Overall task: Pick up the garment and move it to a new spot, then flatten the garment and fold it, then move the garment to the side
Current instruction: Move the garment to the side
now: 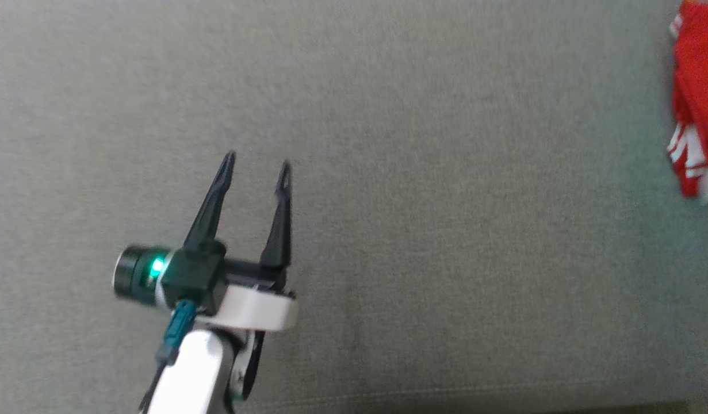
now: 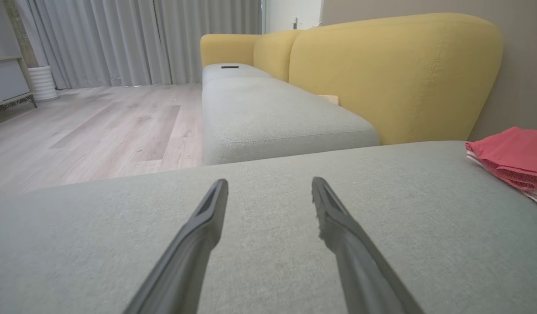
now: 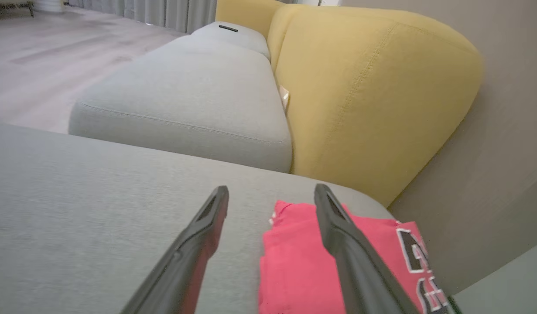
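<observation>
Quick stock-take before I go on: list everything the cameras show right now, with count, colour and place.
garment: one, red with white and black lettering, folded, right end of near cushion
near cushion: one, grey, under both grippers
seat cushions: two, grey, beyond the near cushion
sofa back: one, yellow, behind the seat cushions
small flat object: one, dark, on the furthest cushion; too small to identify
curtains: one run, grey, far side of room
floor: pale wood, beside the sofa
ribbed container: one, white, on floor by curtains
wall: beige, behind sofa
left gripper: dark fingers, open, over bare cushion
right gripper: dark fingers, open, over the garment's edge
</observation>
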You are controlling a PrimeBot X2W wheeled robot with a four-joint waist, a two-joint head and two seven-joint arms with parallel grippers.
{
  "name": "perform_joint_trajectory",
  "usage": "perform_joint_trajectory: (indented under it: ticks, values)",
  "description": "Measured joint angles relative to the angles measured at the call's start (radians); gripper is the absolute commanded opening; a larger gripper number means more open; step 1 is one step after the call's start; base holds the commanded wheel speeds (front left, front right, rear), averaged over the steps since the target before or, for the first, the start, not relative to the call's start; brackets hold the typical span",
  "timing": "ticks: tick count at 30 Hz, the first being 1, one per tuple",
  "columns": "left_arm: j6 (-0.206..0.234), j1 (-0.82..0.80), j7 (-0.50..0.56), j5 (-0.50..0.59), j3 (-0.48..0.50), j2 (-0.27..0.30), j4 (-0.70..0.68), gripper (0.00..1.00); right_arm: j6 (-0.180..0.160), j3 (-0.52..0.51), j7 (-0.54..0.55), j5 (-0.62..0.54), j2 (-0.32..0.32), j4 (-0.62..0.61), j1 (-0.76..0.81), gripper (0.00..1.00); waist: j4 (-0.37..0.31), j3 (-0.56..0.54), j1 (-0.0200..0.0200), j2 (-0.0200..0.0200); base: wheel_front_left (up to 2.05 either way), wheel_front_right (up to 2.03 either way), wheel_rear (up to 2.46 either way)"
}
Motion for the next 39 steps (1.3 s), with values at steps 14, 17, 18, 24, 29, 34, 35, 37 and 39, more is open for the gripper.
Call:
perform_joint_trajectory:
  ticks: [14,17,18,24,29,34,35,37,39]
  values:
    - [-0.001,0.179,0.000,-0.062,0.113,0.000,0.057,1.00,0.000,0.076,-0.389,0.063,0.243,0.182,0.249,1.00,0.083,-0.258,0.0000,0.0000,0.00,0.00,0.00]
    - [-0.013,0.225,0.000,-0.058,0.123,0.000,0.053,1.00,0.000,0.089,-0.409,0.079,0.269,0.179,0.294,1.00,0.099,-0.305,-0.0001,0.0000,0.00,0.00,0.00]
    - [-0.021,0.241,0.000,-0.056,0.123,0.000,0.048,1.00,0.000,0.087,-0.409,0.081,0.278,0.149,0.312,1.00,0.105,-0.319,-0.0001,0.0000,0.00,0.00,0.00]
    - [-0.040,0.293,0.000,-0.026,0.131,0.001,0.006,1.00,0.000,0.070,-0.412,0.082,0.311,0.001,0.428,1.00,0.142,-0.370,-0.0001,0.0000,0.00,0.00,0.00]
    - [-0.051,0.320,0.000,-0.015,0.136,0.002,-0.012,1.00,0.000,0.071,-0.412,0.080,0.323,-0.025,0.511,1.00,0.150,-0.386,-0.0001,0.0000,0.00,0.00,0.00]
    - [-0.057,0.344,0.000,-0.014,0.140,0.002,-0.019,1.00,0.000,0.086,-0.412,0.115,0.323,-0.021,0.551,1.00,0.145,-0.394,-0.0001,0.0000,0.00,0.00,0.00]
    - [-0.062,0.346,0.000,-0.013,0.142,0.002,-0.019,1.00,0.000,0.091,-0.412,0.115,0.323,-0.021,0.551,1.00,0.143,-0.395,-0.0001,0.0000,0.00,0.00,0.00]
    - [-0.066,0.346,0.000,-0.010,0.144,0.002,-0.019,1.00,0.000,0.095,-0.412,0.115,0.323,-0.021,0.551,1.00,0.139,-0.397,-0.0001,0.0000,0.00,0.00,0.00]
    - [-0.070,0.346,0.000,-0.005,0.146,0.002,-0.019,1.00,0.000,0.095,-0.412,0.115,0.323,-0.020,0.551,1.00,0.136,-0.399,-0.0001,0.0000,0.00,0.00,0.00]
